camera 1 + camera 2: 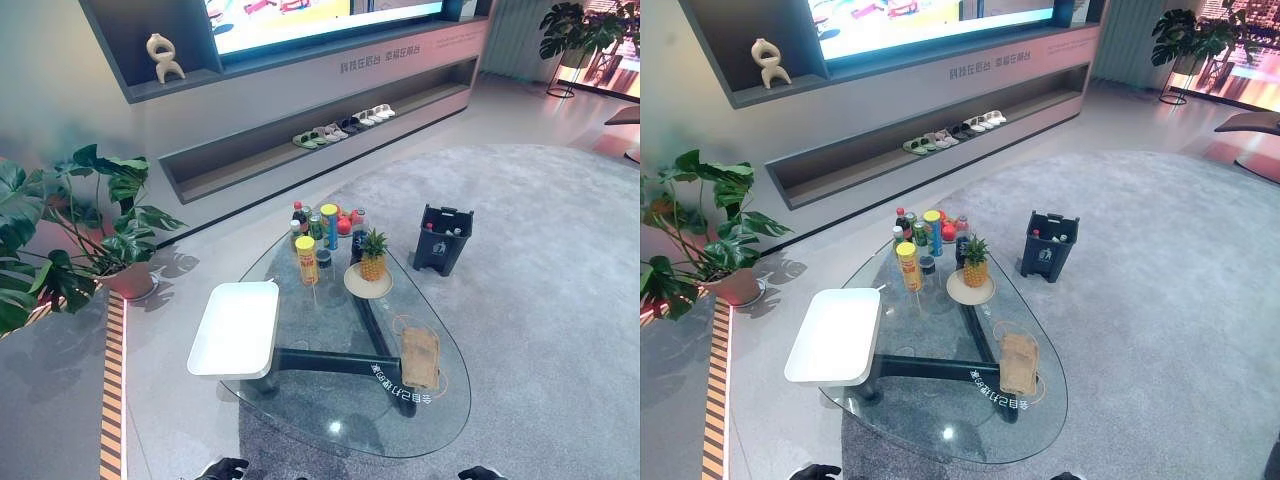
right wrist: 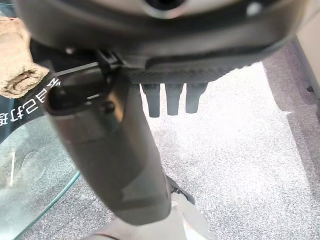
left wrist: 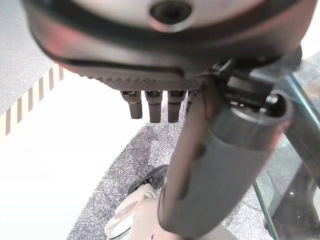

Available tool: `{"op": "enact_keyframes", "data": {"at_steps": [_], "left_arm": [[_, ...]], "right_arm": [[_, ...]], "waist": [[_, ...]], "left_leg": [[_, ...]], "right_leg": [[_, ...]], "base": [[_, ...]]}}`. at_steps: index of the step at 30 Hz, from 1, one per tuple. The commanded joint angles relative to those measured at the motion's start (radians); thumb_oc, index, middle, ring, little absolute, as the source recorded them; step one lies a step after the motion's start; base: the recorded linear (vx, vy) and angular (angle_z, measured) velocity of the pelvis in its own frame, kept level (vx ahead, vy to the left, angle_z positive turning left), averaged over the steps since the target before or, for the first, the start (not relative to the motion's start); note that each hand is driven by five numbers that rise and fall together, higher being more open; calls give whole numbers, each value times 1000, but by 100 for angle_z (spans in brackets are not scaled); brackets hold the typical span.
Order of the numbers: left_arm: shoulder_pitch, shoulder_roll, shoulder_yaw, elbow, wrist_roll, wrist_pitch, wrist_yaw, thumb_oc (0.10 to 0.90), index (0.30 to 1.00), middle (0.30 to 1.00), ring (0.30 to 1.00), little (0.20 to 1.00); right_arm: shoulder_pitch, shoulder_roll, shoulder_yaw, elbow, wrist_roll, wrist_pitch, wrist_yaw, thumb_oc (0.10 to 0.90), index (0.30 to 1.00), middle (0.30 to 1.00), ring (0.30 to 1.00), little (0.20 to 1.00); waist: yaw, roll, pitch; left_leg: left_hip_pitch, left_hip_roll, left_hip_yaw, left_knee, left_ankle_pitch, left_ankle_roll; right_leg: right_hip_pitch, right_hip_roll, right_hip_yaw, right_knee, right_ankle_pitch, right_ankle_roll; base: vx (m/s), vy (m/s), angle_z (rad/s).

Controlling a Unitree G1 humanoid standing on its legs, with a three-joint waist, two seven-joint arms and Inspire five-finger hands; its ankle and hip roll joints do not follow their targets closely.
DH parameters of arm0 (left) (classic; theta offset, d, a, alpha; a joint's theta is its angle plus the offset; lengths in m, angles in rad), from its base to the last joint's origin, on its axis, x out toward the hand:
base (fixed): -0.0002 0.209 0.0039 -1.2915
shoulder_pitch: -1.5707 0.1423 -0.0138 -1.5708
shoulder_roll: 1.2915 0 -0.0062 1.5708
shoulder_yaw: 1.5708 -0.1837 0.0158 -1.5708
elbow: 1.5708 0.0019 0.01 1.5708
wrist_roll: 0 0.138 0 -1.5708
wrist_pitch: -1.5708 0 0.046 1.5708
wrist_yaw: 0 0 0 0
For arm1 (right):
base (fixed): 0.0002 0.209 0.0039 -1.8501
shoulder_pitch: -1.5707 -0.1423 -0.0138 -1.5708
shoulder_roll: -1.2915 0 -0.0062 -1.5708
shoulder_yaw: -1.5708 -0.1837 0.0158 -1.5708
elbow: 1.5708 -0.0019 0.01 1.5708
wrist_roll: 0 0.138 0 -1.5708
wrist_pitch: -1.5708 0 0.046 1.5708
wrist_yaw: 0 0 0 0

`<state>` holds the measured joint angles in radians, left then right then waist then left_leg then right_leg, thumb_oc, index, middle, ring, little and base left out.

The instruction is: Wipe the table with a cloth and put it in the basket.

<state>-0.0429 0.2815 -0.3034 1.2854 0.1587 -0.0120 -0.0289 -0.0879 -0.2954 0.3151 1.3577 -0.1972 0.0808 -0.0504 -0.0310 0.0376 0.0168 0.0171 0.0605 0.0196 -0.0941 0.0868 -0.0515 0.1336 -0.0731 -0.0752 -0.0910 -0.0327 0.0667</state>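
Observation:
A folded brown cloth (image 1: pixel 420 357) lies flat on the right side of the oval glass table (image 1: pixel 335 415); its edge also appears in the right wrist view as the cloth (image 2: pixel 15 65). The dark basket (image 1: pixel 443 238) stands on the grey carpet beyond the table's far right end, with small items inside. My left hand (image 1: pixel 222 468) and right hand (image 1: pixel 482 473) hang low at the near edge, short of the table. In the wrist views the left hand (image 3: pixel 152 102) and the right hand (image 2: pixel 172 97) have straight fingers and hold nothing.
A white rectangular tray (image 1: pixel 237 327) sits on the table's left side. At the far end stand several bottles and cans (image 1: pixel 318 232) and a pineapple (image 1: pixel 373 256) on a round plate. A potted plant (image 1: pixel 95 230) stands on the floor at left. A low shelf (image 1: pixel 330 135) holds shoes.

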Motion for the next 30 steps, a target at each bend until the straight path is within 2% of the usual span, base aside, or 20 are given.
{"op": "enact_keyframes", "data": {"at_steps": [1,30], "left_arm": [[-110,11,-13,66,-6,-5,29,800,900,900,900,900],[-106,24,17,73,-25,-2,43,800,900,900,900,900]], "right_arm": [[-83,-18,19,61,-21,4,-29,800,900,900,900,900],[-80,-25,-5,71,8,6,-36,800,900,900,900,900]], "waist": [[31,-21,34],[33,-18,31]], "left_leg": [[56,69,49,7,-119,-63],[65,71,47,7,-120,-65]], "right_leg": [[-51,-113,-51,4,38,96],[-41,-117,-55,4,36,97]], "base": [[0,0,0],[0,0,0]]}}
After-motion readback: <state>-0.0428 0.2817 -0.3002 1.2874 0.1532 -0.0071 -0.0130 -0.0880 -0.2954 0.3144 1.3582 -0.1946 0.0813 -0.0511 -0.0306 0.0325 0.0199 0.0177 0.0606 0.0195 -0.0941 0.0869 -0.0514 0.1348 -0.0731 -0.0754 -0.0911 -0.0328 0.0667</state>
